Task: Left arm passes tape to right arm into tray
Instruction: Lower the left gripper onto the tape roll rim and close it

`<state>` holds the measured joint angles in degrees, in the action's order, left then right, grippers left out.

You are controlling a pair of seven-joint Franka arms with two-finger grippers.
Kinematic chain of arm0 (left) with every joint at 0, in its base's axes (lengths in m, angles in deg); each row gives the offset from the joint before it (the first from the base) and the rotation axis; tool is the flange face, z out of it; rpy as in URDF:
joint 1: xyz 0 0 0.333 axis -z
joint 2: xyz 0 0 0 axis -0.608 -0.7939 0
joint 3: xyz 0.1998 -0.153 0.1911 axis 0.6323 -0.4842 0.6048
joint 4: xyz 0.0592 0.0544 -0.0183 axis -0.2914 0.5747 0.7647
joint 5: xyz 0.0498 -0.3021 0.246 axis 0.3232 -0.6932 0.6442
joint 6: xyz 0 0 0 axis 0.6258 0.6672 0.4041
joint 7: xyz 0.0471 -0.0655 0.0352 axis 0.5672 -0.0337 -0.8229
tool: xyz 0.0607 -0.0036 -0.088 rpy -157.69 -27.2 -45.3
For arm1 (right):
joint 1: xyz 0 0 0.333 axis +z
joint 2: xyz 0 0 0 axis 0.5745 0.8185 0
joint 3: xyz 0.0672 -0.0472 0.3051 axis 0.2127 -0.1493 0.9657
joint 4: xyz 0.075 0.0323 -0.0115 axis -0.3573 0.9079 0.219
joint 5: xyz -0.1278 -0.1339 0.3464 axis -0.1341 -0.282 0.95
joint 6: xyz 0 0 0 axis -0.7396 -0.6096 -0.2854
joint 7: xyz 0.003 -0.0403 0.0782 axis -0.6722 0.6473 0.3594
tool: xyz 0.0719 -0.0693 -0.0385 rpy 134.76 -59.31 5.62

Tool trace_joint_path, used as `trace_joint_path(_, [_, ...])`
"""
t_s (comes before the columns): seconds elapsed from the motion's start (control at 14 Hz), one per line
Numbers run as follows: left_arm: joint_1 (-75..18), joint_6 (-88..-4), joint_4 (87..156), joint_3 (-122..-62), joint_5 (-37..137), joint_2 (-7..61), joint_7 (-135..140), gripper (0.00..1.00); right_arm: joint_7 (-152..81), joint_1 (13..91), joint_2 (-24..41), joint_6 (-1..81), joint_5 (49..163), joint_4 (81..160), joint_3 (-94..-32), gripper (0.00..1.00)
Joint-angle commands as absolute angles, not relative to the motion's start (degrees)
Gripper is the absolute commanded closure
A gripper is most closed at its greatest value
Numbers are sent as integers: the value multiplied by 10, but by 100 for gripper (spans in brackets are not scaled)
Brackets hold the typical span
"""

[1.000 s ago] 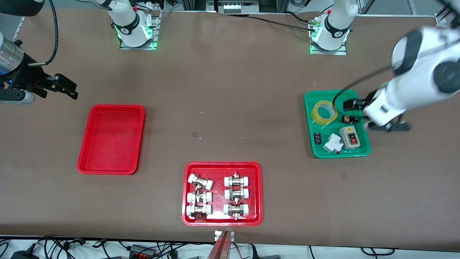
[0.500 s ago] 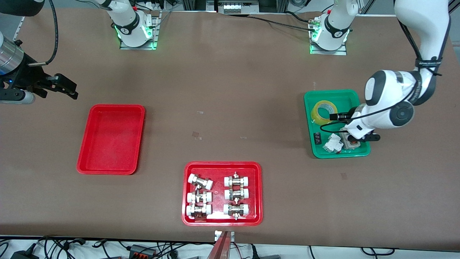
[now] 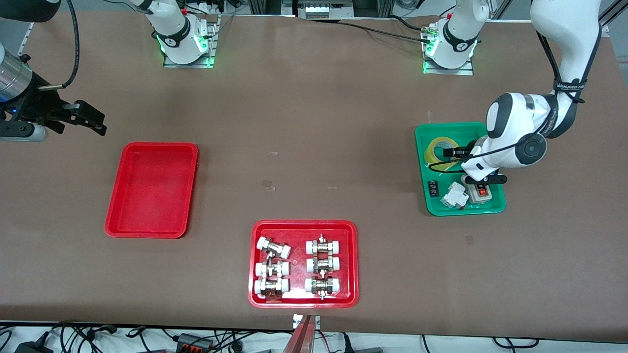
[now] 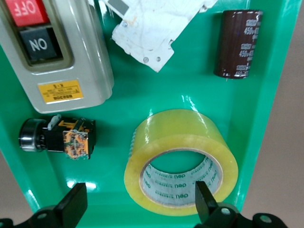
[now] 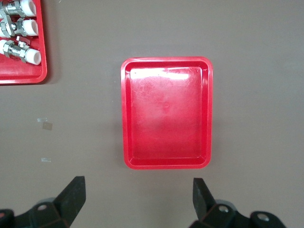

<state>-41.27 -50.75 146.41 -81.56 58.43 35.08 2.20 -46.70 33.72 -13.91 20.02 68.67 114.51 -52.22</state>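
Tape [image 4: 181, 164] — laid flat in the green tray [image 3: 495, 208] at the left arm's end of the worktop [image 3: 314, 147]. Left tool [image 4: 137, 202] — held over the tape, fingers spread wide. Right tool [image 5: 137, 195] — waiting, spread wide, over worktop beside the red tray [image 3: 113, 215].

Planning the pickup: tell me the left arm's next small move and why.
Probably lower the left gripper straight down and close on the tape roll. Its fingers are open, one over the roll's core and one outside its wall, and the roll lies flat in the green tray. The right gripper waits open above the table near the red tray.
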Motion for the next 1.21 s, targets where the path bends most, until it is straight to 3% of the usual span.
trace_joint_path(0.0, [-411, -534, 1496, -818, 595, 369, 7, 0, -461, 337, -143, 195, 685, 1144, -521, 0])
trace_joint_path(0.93, [-413, -559, 1524, -818, 625, 364, 3, 0, -461, 337, -143, 195, 685, 1145, -521, 0])
trace_joint_path(1.0, [-412, -564, 1528, -819, 625, 364, 2, 2, -461, 337, -143, 195, 685, 1145, -521, 0])
trace_joint_path(1.14, [-413, -567, 1529, -818, 625, 364, 3, 18, -461, 337, -143, 195, 685, 1145, -521, 0])
